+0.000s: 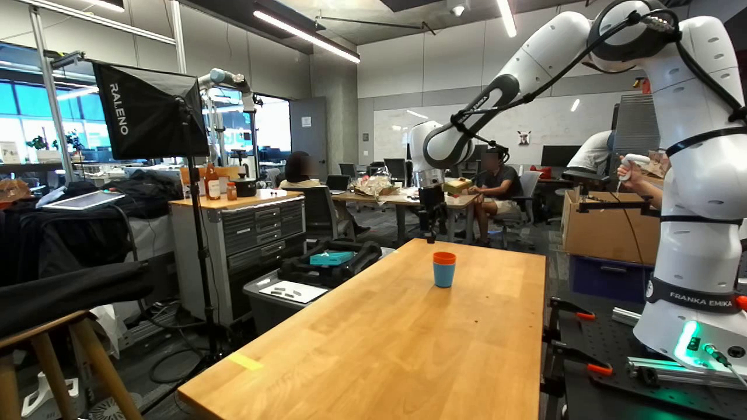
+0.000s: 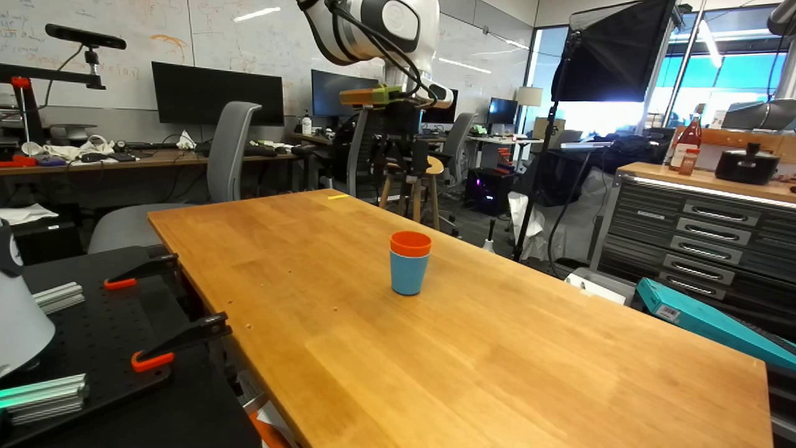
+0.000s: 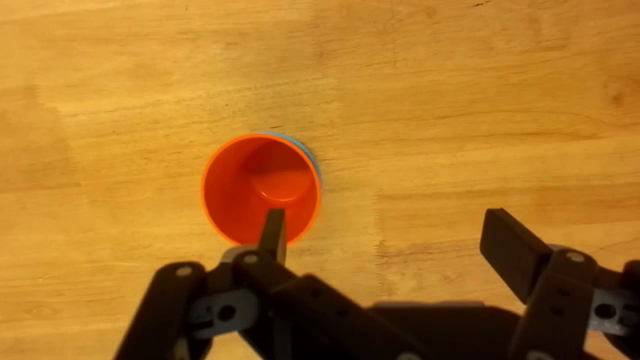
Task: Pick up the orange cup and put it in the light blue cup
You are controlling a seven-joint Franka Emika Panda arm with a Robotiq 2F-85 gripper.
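The orange cup (image 1: 444, 255) sits nested upright inside the light blue cup (image 1: 444, 275), its orange rim showing above the blue one. The light blue cup stands upright on the wooden table. Both also show in an exterior view, the orange cup (image 2: 410, 242) above the light blue cup (image 2: 408, 274). In the wrist view I look down into the orange cup (image 3: 262, 185); only a thin edge of the light blue cup (image 3: 300, 146) shows. My gripper (image 3: 385, 217) is open and empty above the table, apart from the cups. It also hangs above them in an exterior view (image 2: 396, 173).
The wooden table (image 1: 397, 350) carries the nested cups. Orange-tipped clamps (image 2: 152, 361) sit along the table's edge on the robot's side. A grey bin (image 1: 286, 291) and a tool cabinet (image 1: 257, 233) stand beside the table. A light stand (image 1: 201, 251) is on the floor.
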